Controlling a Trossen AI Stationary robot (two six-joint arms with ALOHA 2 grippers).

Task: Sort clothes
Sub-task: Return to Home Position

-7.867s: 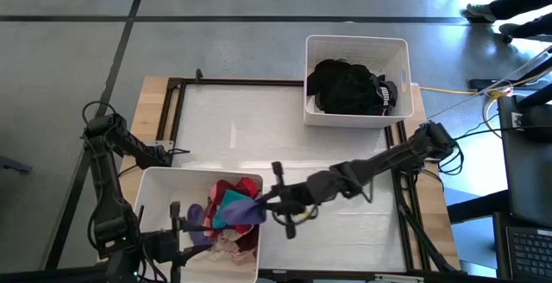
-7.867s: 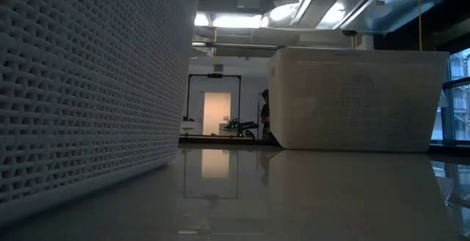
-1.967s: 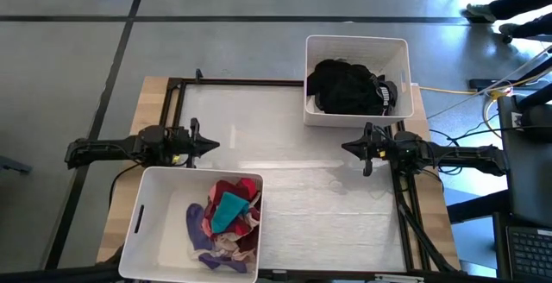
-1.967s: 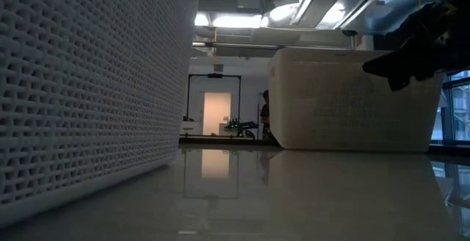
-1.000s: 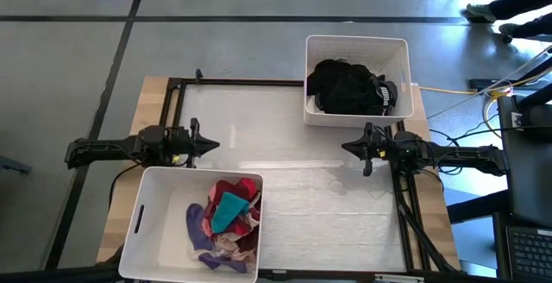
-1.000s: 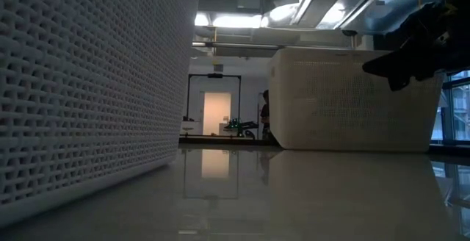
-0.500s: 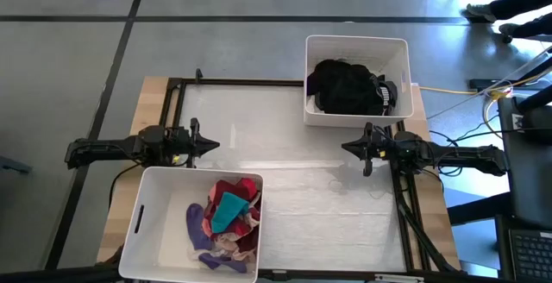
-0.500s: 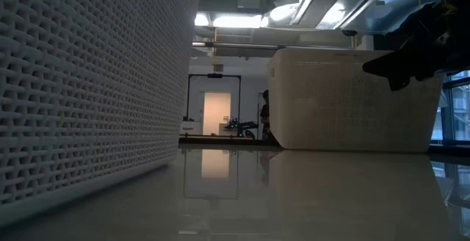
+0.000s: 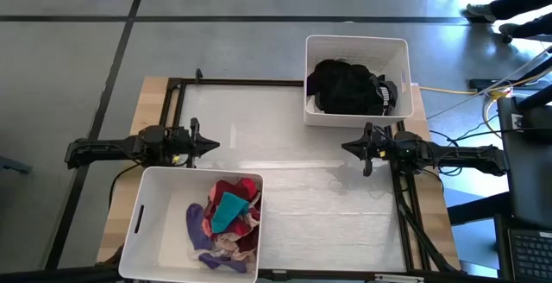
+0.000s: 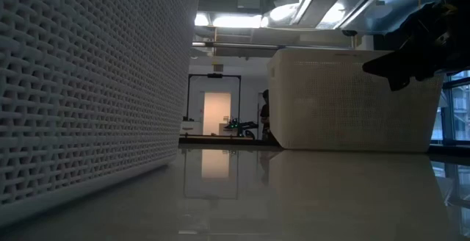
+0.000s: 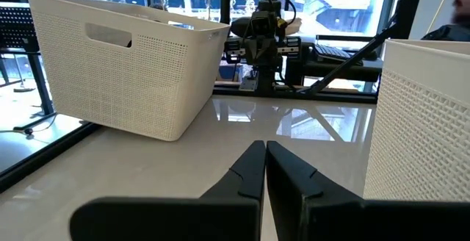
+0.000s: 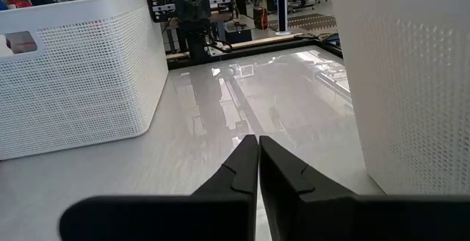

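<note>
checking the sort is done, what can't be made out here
Low view: contents of both bins, hidden by the left bin and right bin walls.
High view: clothes under the coloured pile, covered by its top layer.
High view: single garments in the black pile, too dark to separate.
Wrist views: bin insides, behind walls.
Left gripper and right gripper, resting at opposite sides of the table, hide nothing.

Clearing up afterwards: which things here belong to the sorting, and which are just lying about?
Job: black clothes in right-hand bin; coloured clothes in left-hand bin; left gripper and right gripper, shut, at opposite sides of the table.
Lying about: yellow cable; laptop.
</note>
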